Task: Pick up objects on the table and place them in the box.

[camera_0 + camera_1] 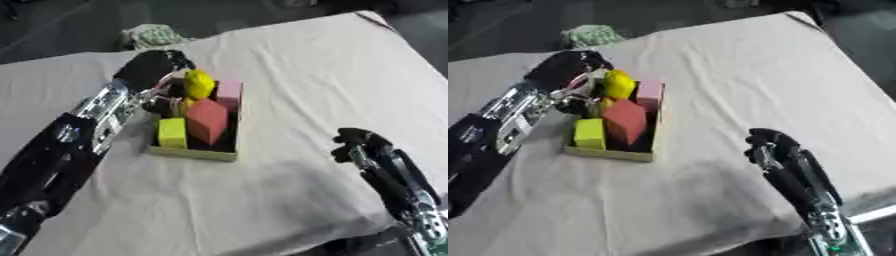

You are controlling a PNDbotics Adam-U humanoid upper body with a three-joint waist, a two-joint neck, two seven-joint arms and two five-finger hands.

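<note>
Left eye: shallow box (203,152) sits toward left side of cloth-covered tabletop (332,75), packed with red block (207,121), yellow-green cube (172,132), pink block (229,93), bright yellow lumpy thing (199,84) at far end. Left hand (156,67) over box's far-left corner, fingers curled by yellow thing; actual grip, can't tell.

Right eye: right hand (767,142) near right front edge, fingers curled, holding nothing. Green-white bundle (588,35) beyond far edge shows clearer here.

Blocks (206,121) crowd the box (197,152), apparently leaving little free room.
</note>
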